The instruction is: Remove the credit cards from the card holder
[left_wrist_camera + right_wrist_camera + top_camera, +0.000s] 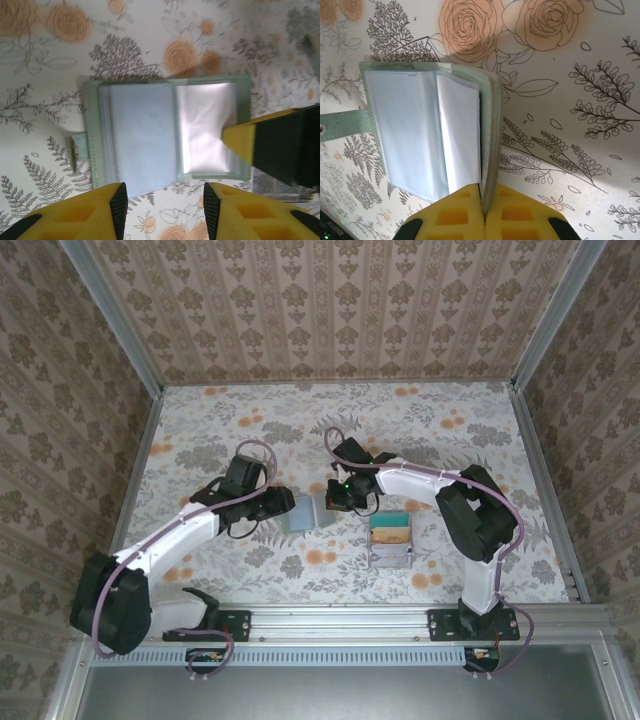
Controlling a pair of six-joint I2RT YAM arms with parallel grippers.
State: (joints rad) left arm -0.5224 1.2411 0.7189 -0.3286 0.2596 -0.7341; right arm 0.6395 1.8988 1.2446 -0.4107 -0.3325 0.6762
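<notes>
Right gripper [484,212] pinches the card holder's [415,135] right cover; left gripper [164,200] gapes empty. We'd enter a sleeve [205,125] squarely, cover pinned.

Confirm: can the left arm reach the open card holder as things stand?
Probably yes: the card holder lies open just ahead of the open left jaws, nothing between; the right jaws pinch one cover edge, off to the side.
</notes>
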